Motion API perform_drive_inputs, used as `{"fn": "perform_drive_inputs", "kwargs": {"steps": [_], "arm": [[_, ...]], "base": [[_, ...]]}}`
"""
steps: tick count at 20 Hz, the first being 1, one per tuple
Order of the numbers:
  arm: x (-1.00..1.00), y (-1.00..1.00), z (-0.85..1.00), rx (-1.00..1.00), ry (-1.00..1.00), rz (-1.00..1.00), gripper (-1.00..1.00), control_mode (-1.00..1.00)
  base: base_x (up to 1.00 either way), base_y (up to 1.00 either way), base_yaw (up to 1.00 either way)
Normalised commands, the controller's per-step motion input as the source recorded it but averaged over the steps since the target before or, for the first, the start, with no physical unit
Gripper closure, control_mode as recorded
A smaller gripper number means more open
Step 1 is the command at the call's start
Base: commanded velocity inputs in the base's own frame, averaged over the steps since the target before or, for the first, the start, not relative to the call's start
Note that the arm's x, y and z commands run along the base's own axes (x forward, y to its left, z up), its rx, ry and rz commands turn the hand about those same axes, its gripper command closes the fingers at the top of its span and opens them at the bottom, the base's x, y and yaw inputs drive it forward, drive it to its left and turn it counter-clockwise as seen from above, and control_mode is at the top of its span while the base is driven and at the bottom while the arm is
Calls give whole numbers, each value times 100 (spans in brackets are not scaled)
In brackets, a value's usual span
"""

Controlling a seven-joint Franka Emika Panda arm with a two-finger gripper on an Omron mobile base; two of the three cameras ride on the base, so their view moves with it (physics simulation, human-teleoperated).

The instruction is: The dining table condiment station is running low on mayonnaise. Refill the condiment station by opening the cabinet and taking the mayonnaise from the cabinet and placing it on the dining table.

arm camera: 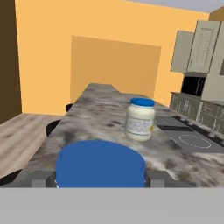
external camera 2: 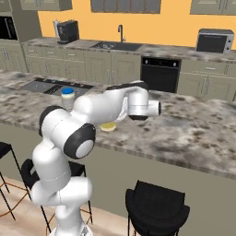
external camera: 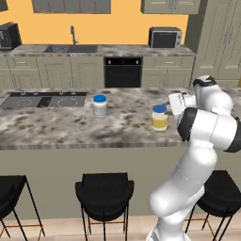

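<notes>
The pincer [arm camera: 99, 178] straddles the mayonnaise [external camera: 159, 117] with its fingers [arm camera: 40, 179] just beside the blue lid; whether they touch it is unclear. The jar stands upright on the dining table [external camera: 56, 129], toward its near edge. A paler jar [external camera: 100, 105] stands farther along; its label is unreadable.

Both base views look forward and down from behind the arm, sharing the dining table [external camera: 70, 127]. The hand view skims low along it, seemingly just behind the mayonnaise [arm camera: 100, 164].
</notes>
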Motion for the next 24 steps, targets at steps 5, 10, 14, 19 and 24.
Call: {"fn": "perform_drive_inputs", "kwargs": {"steps": [5,10,14,19,24], "arm": [[-2,1,-21,0,-12,0,100,-100],[-13,13,-5,-1,-15,0,-100,-100],[0,0,23,0,0,0,-100,-100],[-16,0,47,-3,0,0,-100,-100],[-31,0,34,-2,0,0,-100,-100]], "base": [[0,0,0],[0,0,0],[0,0,0],[0,0,0],[0,0,0]]}}
